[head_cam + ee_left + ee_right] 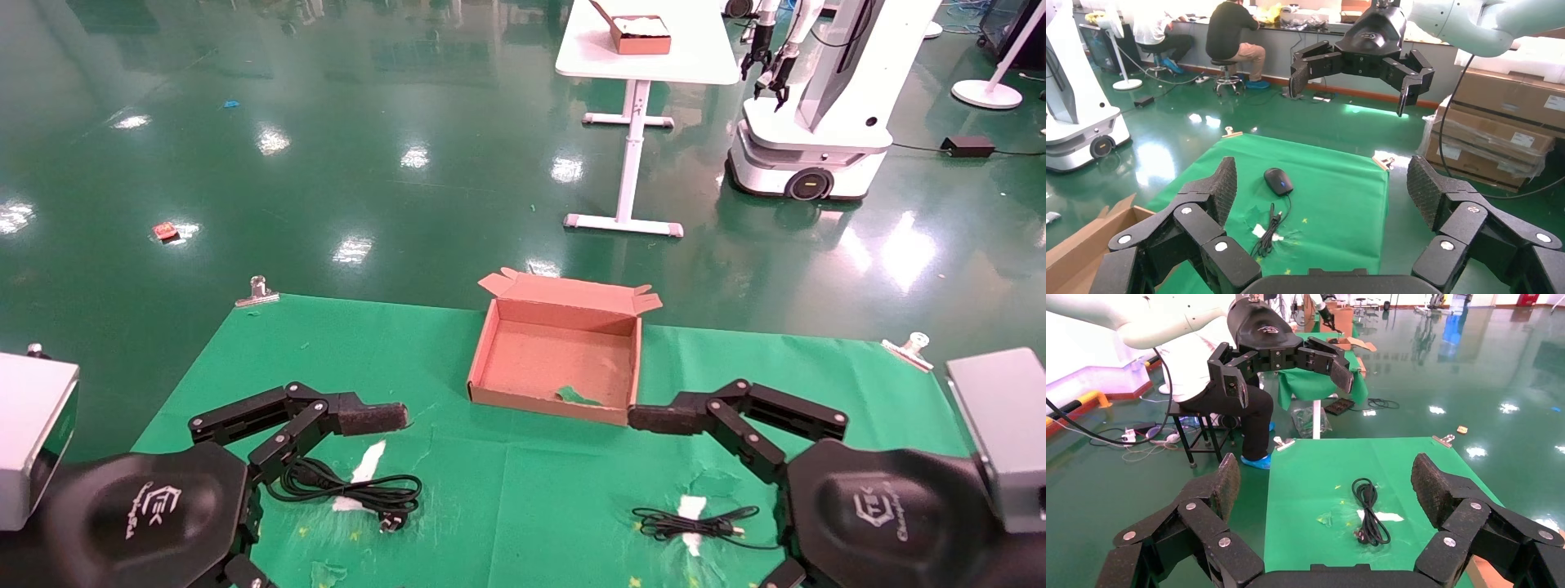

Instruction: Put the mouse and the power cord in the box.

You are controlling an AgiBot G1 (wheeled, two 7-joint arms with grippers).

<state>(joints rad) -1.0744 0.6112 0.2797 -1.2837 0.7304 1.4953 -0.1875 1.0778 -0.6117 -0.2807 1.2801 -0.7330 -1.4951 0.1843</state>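
The brown cardboard box point(490, 351) sits open at the far middle of the green cloth, a green scrap inside. The power cord point(351, 490) lies coiled at the near left, plug toward the middle, also in the right wrist view point(1370, 511). My left gripper point(327, 502) hovers over it, open and empty point(1322, 184). The black mouse point(1278, 181) lies at the near right with its thin cable point(695, 523) bundled beside it; in the head view the mouse body is hidden behind my right gripper point(711, 502), which hovers open and empty point(1327, 481).
White tape patches point(364, 465) mark the cloth under both cables. Metal clips point(258, 291) hold the cloth's far corners. Beyond the table stand a white table point(645, 49) with a smaller brown box and another robot point(817, 122). Stacked cartons point(1499, 135) stand on the right side.
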